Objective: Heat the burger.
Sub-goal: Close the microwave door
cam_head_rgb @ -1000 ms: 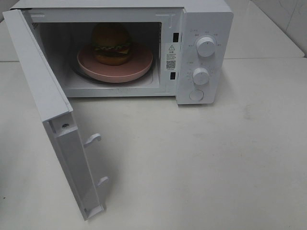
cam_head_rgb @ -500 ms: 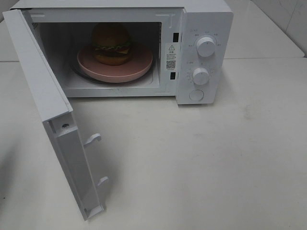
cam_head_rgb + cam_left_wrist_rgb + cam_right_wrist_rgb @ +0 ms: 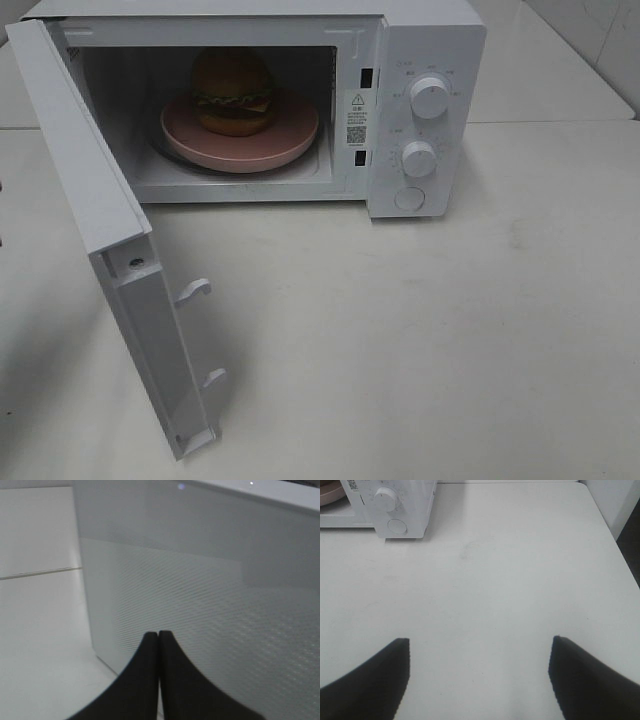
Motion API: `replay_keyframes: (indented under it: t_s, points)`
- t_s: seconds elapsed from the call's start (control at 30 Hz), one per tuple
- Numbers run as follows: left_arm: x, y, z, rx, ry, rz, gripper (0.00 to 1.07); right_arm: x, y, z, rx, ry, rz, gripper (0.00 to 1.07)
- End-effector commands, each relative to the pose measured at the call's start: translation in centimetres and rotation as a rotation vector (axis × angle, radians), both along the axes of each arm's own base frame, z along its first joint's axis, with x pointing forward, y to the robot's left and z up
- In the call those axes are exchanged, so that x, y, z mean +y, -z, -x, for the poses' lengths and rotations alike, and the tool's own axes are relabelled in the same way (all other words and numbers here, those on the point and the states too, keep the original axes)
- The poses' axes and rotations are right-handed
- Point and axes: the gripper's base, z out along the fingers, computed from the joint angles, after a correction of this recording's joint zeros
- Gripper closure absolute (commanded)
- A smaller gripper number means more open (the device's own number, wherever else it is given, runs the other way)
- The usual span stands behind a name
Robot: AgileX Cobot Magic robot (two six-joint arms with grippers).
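Burger (image 3: 233,92), tall and round with glossy orange-brown buns, a green lettuce frill, yellow cheese, red tomato and a dark patty, sits upright on a wide round pink plate (image 3: 290,140) inside the cavity of a boxy white microwave oven (image 3: 425,40). The plate rests on the cavity floor, and the burger stands toward its back half. The oven's white door (image 3: 90,190) is swung out on its left hinge, its inner edge with two white latch hooks (image 3: 193,290) turned toward the high camera. On the control panel to the right of the cavity are an upper round white knob (image 3: 429,98), a lower round white knob (image 3: 419,158) and, below them, a round white button (image 3: 410,198). The oven stands on a pale off-white table (image 3: 450,340).

The left gripper (image 3: 159,640) has its two black fingers pressed together with nothing between them. It is close to the door's dotted outer face; whether it touches cannot be told. The right gripper (image 3: 479,641) holds its black fingers spread wide and empty above the table, well apart from the oven.
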Motion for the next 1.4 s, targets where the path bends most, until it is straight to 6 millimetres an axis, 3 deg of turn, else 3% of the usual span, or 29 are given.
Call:
replay_keyframes:
  t_s: [0.03, 0.6, 1.03, 1.4]
  points:
    - [-1.3, 0.2, -0.6, -0.002, 0.043, 0.018, 1.07, 0.0, 0.0, 0.4, -0.029, 0.003, -0.006, 0.32]
    - [-6.6, 1.5, -1.3, -0.061, 0.098, 0.047, 1.07, 0.0, 0.0, 0.4, -0.029, 0.004, -0.006, 0.32]
    - [-11.4, 1.7, -5.0, -0.066, 0.096, 0.101, 1.07, 0.0, 0.0, 0.4, -0.029, 0.004, -0.006, 0.32]
    - [-14.1, 1.3, -8.5, -0.077, 0.034, 0.128, 1.07, 0.0, 0.0, 0.4, -0.029, 0.006, -0.006, 0.32]
